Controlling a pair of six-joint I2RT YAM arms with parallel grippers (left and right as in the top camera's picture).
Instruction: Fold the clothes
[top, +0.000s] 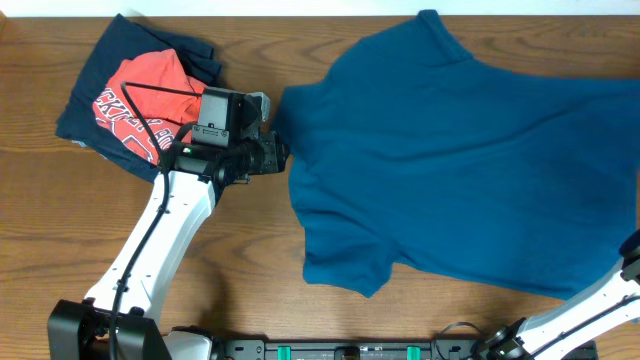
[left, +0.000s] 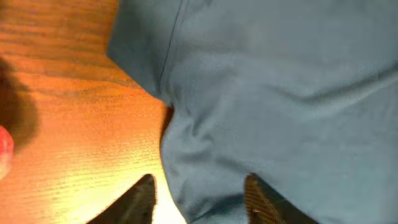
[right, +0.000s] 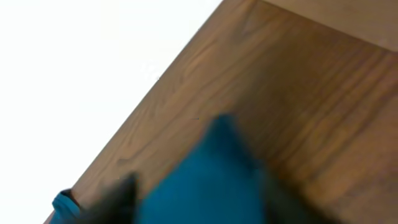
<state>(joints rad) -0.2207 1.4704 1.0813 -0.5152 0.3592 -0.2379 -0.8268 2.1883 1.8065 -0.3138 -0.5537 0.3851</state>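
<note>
The blue T-shirt (top: 460, 170) lies spread and rumpled over the middle and right of the table. My left gripper (top: 278, 152) is at its left edge. In the left wrist view it (left: 200, 200) is open, with the shirt's edge (left: 261, 93) lying between the fingers. The right gripper (right: 199, 202) is blurred; its fingers look apart with blue cloth (right: 211, 180) between them. In the overhead view it is out of frame, and only the right arm (top: 600, 295) shows. The red tee (top: 140, 100) with white lettering lies on the navy garment (top: 105, 65) at the far left.
The left arm (top: 160, 240) crosses the front left of the wooden table (top: 250, 270). The table's edge (right: 143, 99) shows close in the right wrist view, with white floor beyond. A black rail (top: 350, 350) runs along the front edge.
</note>
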